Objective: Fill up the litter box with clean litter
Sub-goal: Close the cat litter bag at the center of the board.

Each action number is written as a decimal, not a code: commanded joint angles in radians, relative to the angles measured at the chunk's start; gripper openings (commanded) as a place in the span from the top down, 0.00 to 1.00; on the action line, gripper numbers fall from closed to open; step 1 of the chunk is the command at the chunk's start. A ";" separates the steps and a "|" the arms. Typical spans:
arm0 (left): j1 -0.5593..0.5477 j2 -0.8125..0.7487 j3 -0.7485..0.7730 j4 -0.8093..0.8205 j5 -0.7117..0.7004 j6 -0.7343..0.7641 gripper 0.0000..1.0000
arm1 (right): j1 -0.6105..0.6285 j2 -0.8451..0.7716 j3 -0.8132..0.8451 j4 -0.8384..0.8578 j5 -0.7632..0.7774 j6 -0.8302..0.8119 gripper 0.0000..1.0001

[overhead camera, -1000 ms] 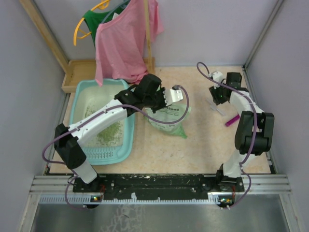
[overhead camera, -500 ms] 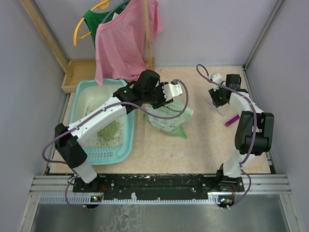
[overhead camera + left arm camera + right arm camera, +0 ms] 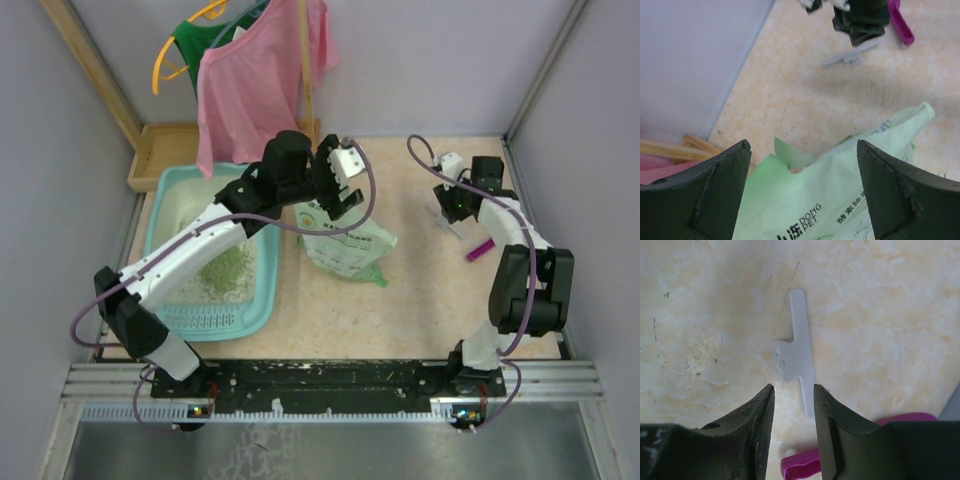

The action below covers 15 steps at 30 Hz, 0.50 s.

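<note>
A beige marbled table (image 3: pixel 420 290) stands between grey walls (image 3: pixel 420 60). A hanging pink shirt (image 3: pixel 250 90) hides the far edge of the litter box (image 3: pixel 215 318) at left, which holds a heap of litter (image 3: pixel 225 272). The left gripper (image 3: pixel 802 143) gapes wide and empty over the bag (image 3: pixel 840 200). The right gripper (image 3: pixel 793 387), slightly parted, hovers over a white clip (image 3: pixel 797 355).

The left arm (image 3: pixel 205 240) and right arm (image 3: pixel 505 218) share one build: smooth white shell links between bulky black joint housings, with a thin purple cable (image 3: pixel 373 195) running loose along each. The left pincer (image 3: pixel 802 147) has two matt black wedge fingers (image 3: pixel 715 190) with scuffed, greyish edges. The right pincer (image 3: pixel 792 390) has the same black fingers, rounded at the tips and faintly scratched.
</note>
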State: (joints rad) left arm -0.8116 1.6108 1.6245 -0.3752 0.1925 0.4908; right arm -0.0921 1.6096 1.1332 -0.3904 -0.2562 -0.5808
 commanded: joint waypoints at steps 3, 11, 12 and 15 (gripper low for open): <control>0.003 -0.109 0.030 0.127 0.091 -0.115 0.30 | 0.001 -0.051 0.013 0.008 -0.005 -0.058 0.62; 0.002 -0.143 -0.005 0.098 0.127 -0.208 0.51 | 0.002 -0.048 -0.043 0.032 -0.003 -0.080 0.63; 0.002 -0.143 -0.007 0.094 0.132 -0.214 0.51 | 0.002 -0.040 -0.040 0.029 0.000 -0.080 0.63; 0.002 -0.137 -0.006 0.081 0.138 -0.218 0.52 | 0.002 -0.020 -0.017 0.012 -0.002 -0.067 0.64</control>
State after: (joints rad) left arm -0.8116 1.4803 1.6222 -0.2810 0.2974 0.3126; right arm -0.0921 1.5936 1.0924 -0.3950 -0.2543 -0.6445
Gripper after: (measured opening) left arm 0.488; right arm 0.368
